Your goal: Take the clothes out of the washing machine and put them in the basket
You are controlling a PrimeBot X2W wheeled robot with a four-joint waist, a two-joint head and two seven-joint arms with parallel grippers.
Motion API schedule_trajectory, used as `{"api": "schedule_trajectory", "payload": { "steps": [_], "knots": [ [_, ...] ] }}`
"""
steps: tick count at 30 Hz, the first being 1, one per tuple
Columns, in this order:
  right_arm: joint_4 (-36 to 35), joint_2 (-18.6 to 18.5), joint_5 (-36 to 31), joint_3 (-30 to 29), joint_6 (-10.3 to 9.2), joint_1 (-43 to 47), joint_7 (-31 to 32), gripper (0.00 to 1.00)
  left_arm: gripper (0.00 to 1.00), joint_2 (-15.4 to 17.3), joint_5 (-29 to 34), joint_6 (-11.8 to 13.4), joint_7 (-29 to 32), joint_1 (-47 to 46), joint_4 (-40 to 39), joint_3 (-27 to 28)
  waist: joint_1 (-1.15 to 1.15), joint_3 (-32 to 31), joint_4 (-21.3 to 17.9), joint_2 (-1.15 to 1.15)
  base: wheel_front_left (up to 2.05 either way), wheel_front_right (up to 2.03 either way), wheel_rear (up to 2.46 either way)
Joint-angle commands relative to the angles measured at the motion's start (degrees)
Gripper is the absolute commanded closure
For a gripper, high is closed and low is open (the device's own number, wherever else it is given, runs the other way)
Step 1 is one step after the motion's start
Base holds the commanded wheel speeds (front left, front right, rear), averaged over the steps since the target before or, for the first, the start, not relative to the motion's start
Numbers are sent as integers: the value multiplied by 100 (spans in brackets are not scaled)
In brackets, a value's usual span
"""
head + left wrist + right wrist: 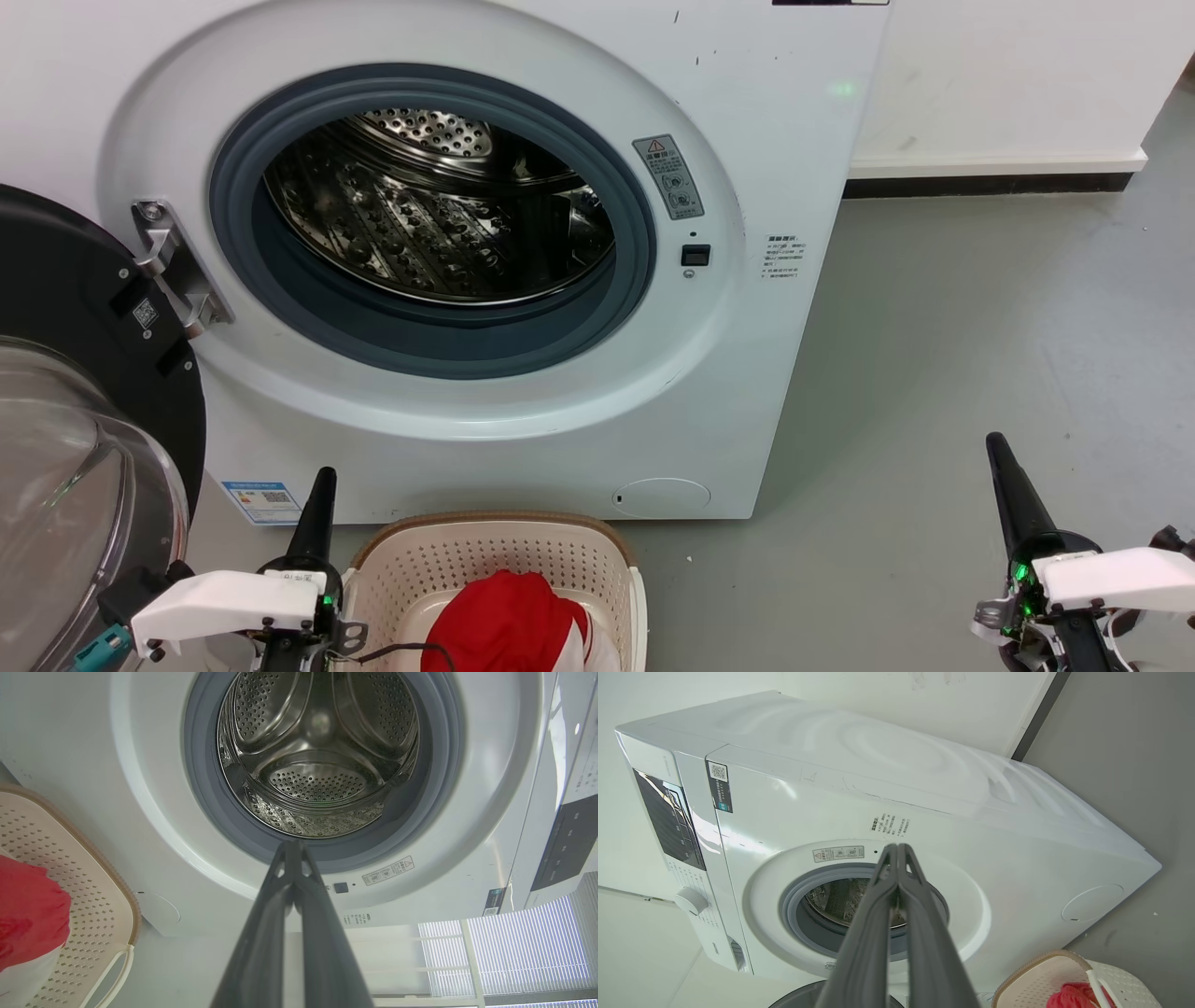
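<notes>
- Head view: red-and-white clothes (pixel 512 621) lie in the basket (pixel 495 560), which stands before the washing machine (pixel 775 187); its door (pixel 84 392) hangs open at left.
- Wrist views: left gripper (pixel 293 845) and right gripper (pixel 897 847), fingers pressed together.
- Right wrist view adds the control panel (pixel 668 816) and dial (pixel 691 900).
- Warning label (pixel 668 175): print too small to read.

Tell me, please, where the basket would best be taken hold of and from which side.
Probably by the cream loop handle on the right-hand side of the basket, with the right pincer coming from the right and above. The loop is thin and stands off the perforated wall, so opened fingers could close across it. The red clothes heaped inside fill the middle.
</notes>
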Motion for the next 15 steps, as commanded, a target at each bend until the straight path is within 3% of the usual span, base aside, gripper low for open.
{"api": "schedule_trajectory", "payload": {
  "steps": [1, 15],
  "knots": [
    [13, -19, 156, -19, -1, -111, 37, 100, 100, 0, -148, -49, 40, -110, -2, 19, 0, 1, 3, 0, 0, 0, 0],
    [135, -1, 811, -82, -1, -210, 217, 100, 100, -6, -839, -145, 210, -201, 73, 59, 0, 9, 23, 0, 0, 0, 0]
  ]
}}
